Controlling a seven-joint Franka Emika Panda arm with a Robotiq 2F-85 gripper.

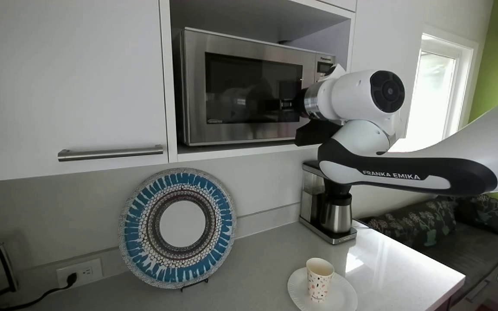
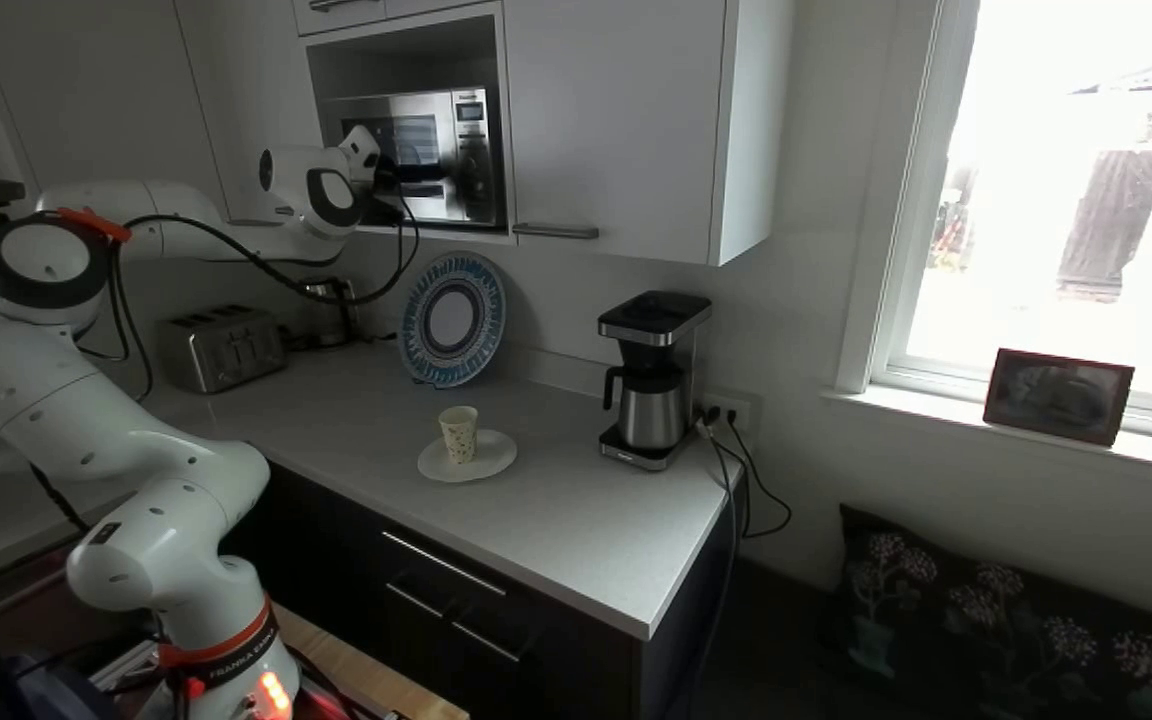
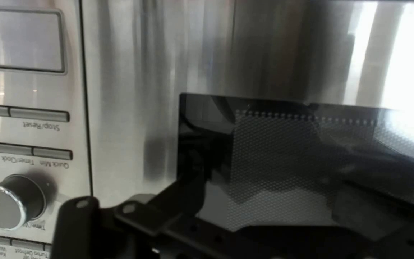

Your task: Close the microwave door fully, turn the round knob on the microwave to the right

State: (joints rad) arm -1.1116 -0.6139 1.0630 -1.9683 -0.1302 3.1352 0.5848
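Note:
The steel microwave (image 1: 251,131) sits in a cupboard niche and shows in both exterior views. Its door (image 3: 131,90), with a dark glass window, looks flush with the control strip (image 3: 74,136), a thin straight seam between them. In the wrist view, where the lettering is upside down, the round knob (image 3: 4,208) is at lower left, beyond one side of my gripper (image 3: 277,198). The gripper stands open in front of the window, its fingers wide apart with nothing between them. Whether the fingertips touch the glass I cannot tell. My arm covers the knob in an exterior view.
The niche's lower ledge (image 1: 249,150) runs just beneath the microwave. Below, the counter (image 2: 546,510) carries a coffee maker (image 2: 651,405), a paper cup (image 2: 458,435) on a white plate (image 2: 498,458), a toaster (image 2: 221,350) and a patterned round plate (image 1: 221,224).

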